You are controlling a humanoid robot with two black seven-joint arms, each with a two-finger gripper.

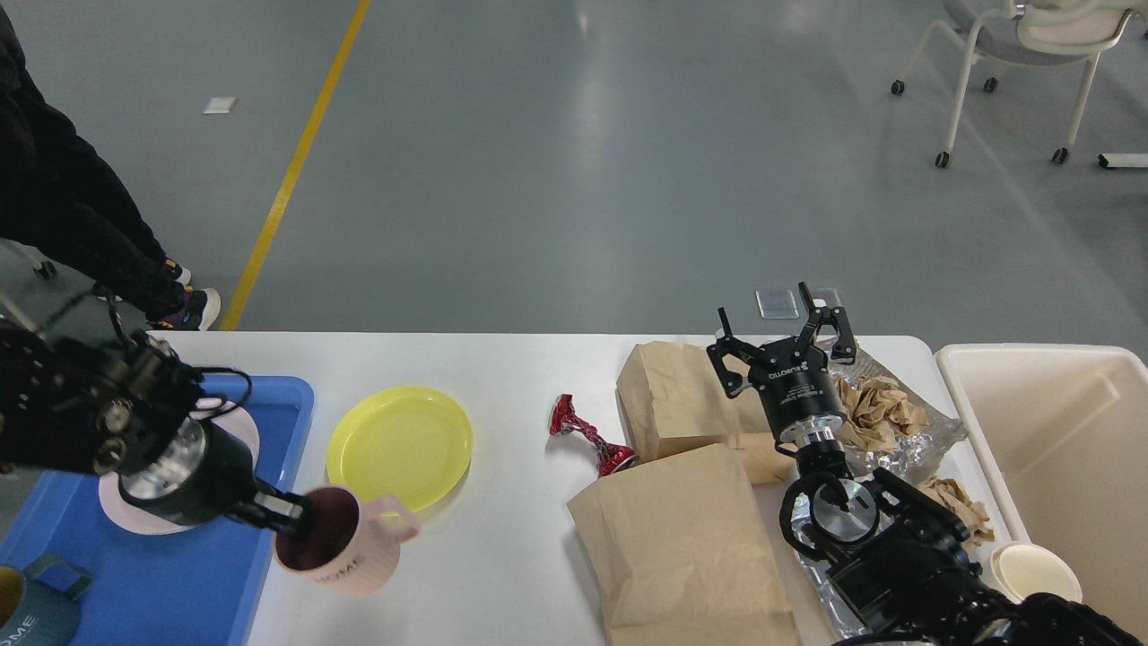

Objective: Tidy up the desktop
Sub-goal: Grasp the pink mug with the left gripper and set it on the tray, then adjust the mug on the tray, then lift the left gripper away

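— Desktop (pixel 511 556): white, spanning the lower frame, still cluttered. Blue tray (pixel 161 583) at left edge, beige bin (pixel 1040 431) at right edge; apparently crockery one side, rubbish the other.

— Paper bags?

— Two, brown: one (pixel 682 547) near the front edge, one (pixel 673 395) behind. Beside them, crumpled foil (pixel 906 449) under crumpled brown paper (pixel 874 404). Probably bin-bound.

— Crockery count?

— One yellow plate (pixel 400 444) on the desktop. One pale plate (pixel 235 431) in the tray, mostly hidden. One pink mug (pixel 345 543), one dark mug (pixel 31 610) in the tray corner.

— Grippers?

— Left gripper (pixel 291 520): one finger inside the pink mug, clamped on its rim, mug tilted beside the tray edge; likely bound for the tray. Right gripper (pixel 780 345): fingers spread, holding nothing, above the rear bag.

— Smaller items?

— One crushed red can (pixel 587 435). One white paper cup by the bin.
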